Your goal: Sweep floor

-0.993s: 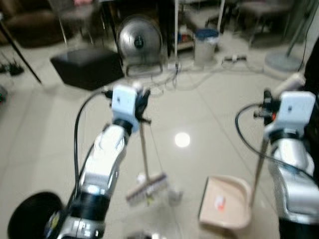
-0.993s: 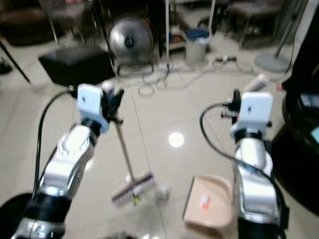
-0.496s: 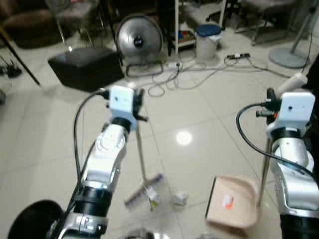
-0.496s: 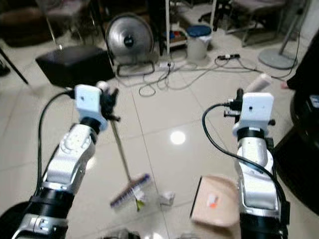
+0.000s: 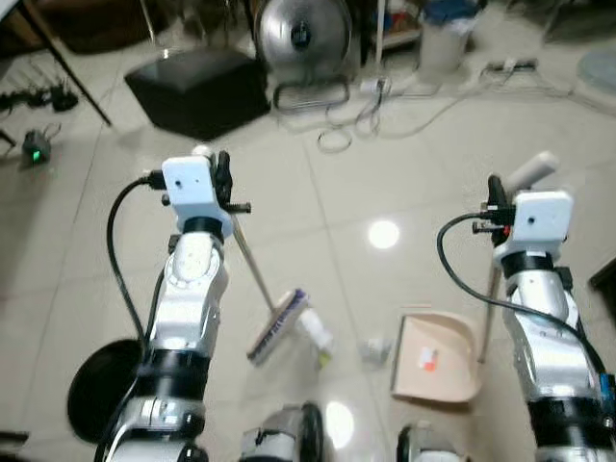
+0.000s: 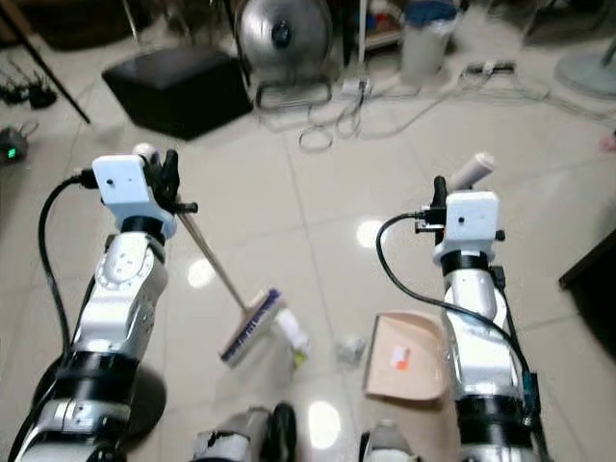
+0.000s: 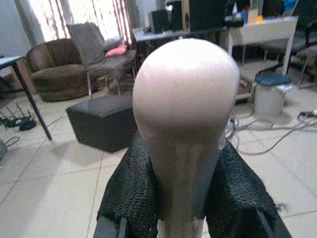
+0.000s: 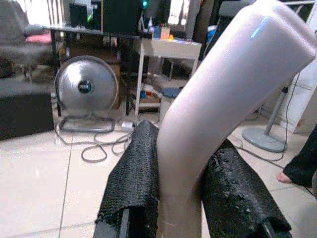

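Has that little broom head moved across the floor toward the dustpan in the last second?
No, though the camera itself shifted. The broom head lies left of the dustpan, litter between them.

Even, bright indoor lighting; an overhead lamp leaves a round glare spot on the glossy floor tiles [image 5: 384,233]. Head views are fairly sharp, slightly soft at the edges. Wrist views — near handles blurred, backgrounds clearer; the window [image 7: 74,12] is overexposed — blown-out white.
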